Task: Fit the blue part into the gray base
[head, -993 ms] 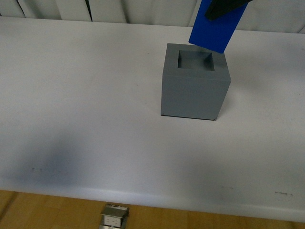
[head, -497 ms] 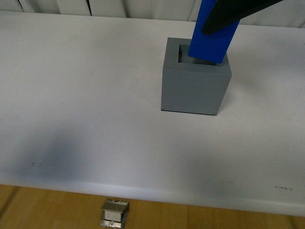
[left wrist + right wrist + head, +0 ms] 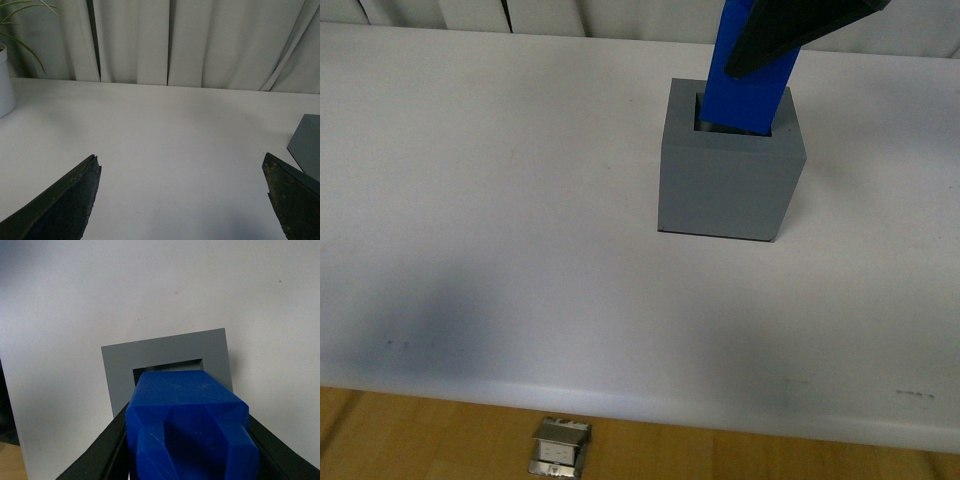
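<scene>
White table [image 3: 470, 200] fills the front view, with pale curtains [image 3: 150, 40] behind its far edge. The gray base [image 3: 725, 190] stands right of centre, toward the far edge, with its square recess facing up.

The right gripper [image 3: 760, 45] is clenched on the blue part [image 3: 750, 100], one dark finger on each side of the upper half.

Change over the last second: the blue part hung tilted above the far right corner of the base, with the whole recess exposed. It then moved over the opening. Its lower end now sits just above the mouth of the recess, and the block stands closer to upright. All of its length is above the base. In the right wrist view a narrow dark strip of recess shows along one side of the block.

Judgement: alignment is not complete and insertion has not begun, so the part is not seated. The remaining steps are alignment, a straight descent, then release.

The left gripper [image 3: 180, 210] hangs spread and empty over bare table, well apart from the base.
</scene>
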Controlling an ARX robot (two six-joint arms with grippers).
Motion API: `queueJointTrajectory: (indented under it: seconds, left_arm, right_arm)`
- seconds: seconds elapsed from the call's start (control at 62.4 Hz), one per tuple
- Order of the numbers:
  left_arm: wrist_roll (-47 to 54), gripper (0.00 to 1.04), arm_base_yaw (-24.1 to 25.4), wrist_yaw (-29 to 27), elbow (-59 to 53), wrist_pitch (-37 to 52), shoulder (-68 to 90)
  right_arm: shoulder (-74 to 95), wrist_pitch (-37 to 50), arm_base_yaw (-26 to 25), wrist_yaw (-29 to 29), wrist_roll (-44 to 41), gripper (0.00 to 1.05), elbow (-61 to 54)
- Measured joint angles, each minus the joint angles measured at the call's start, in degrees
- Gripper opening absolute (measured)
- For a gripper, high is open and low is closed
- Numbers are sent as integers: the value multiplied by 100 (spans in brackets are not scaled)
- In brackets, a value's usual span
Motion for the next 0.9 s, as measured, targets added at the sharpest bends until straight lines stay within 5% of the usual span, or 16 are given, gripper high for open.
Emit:
queueJointTrajectory:
  seconds: [0.897]
  left_arm:
    - [0,98,0,0,0,0,0]
  right_arm:
    - [216,-382,111,74,-404,48,326]
